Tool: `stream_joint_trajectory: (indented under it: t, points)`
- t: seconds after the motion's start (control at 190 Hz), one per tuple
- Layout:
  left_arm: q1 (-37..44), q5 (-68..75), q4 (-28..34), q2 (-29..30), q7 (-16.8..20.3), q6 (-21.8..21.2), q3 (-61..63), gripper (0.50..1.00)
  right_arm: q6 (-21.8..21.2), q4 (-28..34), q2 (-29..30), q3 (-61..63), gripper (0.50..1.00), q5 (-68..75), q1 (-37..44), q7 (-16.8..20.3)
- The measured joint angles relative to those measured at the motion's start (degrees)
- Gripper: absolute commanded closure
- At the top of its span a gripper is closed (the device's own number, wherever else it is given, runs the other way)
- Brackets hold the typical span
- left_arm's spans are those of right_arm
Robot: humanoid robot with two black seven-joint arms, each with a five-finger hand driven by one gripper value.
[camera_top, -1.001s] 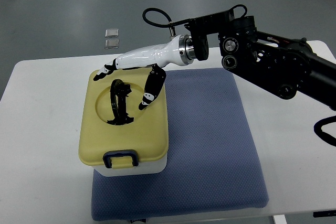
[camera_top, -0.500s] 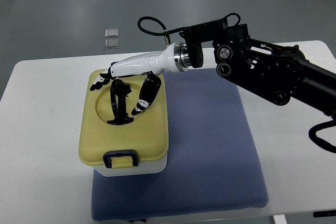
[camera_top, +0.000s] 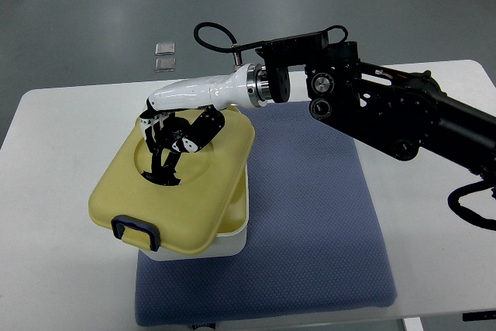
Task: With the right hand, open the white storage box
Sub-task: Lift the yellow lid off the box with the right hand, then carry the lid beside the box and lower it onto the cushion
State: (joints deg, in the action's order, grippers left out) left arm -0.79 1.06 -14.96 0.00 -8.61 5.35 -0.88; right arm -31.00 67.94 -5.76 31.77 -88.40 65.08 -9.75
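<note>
The white right hand [camera_top: 177, 125] now has its fingers clenched on the black handle [camera_top: 164, 159]; the pale-yellow plastic lid [camera_top: 174, 184] has tilted off the white storage box [camera_top: 232, 242] (opening underway).

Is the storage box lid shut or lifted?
Lifted: the yellow lid sits tilted and skewed off the white box, right hand gripping its black handle.

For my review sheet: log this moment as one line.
right robot hand: shut on lid handle | yellow lid: skewed off white box
</note>
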Motion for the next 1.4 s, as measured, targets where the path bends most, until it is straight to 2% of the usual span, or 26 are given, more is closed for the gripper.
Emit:
stream_joint_trajectory:
  t: [0.342, 0.658, 0.801, 0.922, 1.127, 1.401]
  points:
    - [-0.01, 0.0, 0.01, 0.0, 0.0, 0.0, -0.01, 0.5, -3.83, 0.9, -2.07, 6.81, 1.0, 2.78, 6.0, 0.38]
    - [-0.01, 0.0, -0.09, 0.0, 0.0, 0.0, 0.04, 0.5, -4.0, 0.4, -20.7, 7.1, 1.0, 1.77, 8.12, -0.19]
    - [0.0, 0.03, -0.21, 0.0, -0.08, 0.0, 0.13, 0.5, -4.0, 0.07, -29.11, 1.15, 1.0, -0.74, 7.6, -3.04]
    - [-0.01, 0.08, -0.41, 0.0, -0.1, 0.02, 0.17, 0.5, -4.0, -0.33, -33.7, -3.28, 1.0, -2.04, 7.49, -4.08]
    - [0.0, 0.1, -0.59, 0.0, -0.12, 0.02, 0.18, 0.5, -4.0, -2.69, -35.29, -7.41, 1.0, -3.54, 4.74, -4.3]
    - [0.0, 0.1, -0.21, 0.0, -0.12, 0.02, 0.09, 0.5, -4.0, -3.98, -32.51, -8.91, 1.0, -5.62, -3.19, -4.31]
